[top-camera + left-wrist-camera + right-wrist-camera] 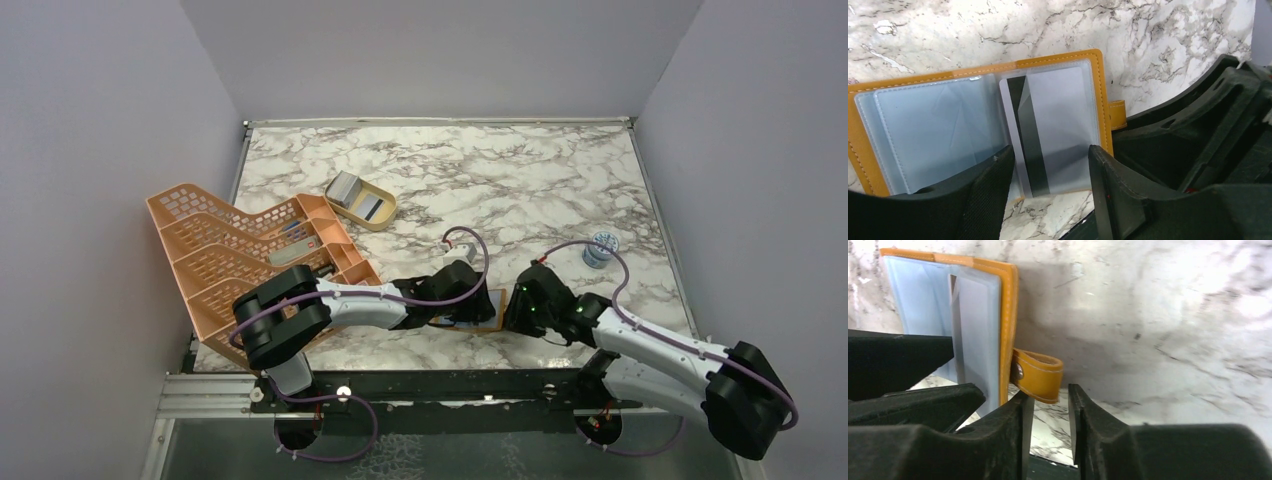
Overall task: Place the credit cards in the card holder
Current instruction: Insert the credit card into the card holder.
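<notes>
Evidently the step in hand is seating one card: the small mustard-orange, leather-like card holder point(938, 125) lies open and flat near the front edge of the marbled white bench point(1148, 40), between the two arms. A thin pale grey credit card point(1058, 115) with a dark stripe sits in its right-hand clear pocket, and the striped side seems not fully home. The left claw point(1050, 152) hangs over the card's near end with its fingers apart, one on each side — whether they touch it I cannot tell. The right claw point(1049, 392) stands narrowly apart just below the holder's orange snap strap point(1040, 372), clamped on nothing. To do this well, I would steady the holder at the strap side and nudge the card squarely along the pocket — gently, so the holder does not slide off the bench. More such cards point(352, 190) lie in the tan oval dish point(385, 220), well apart.
</notes>
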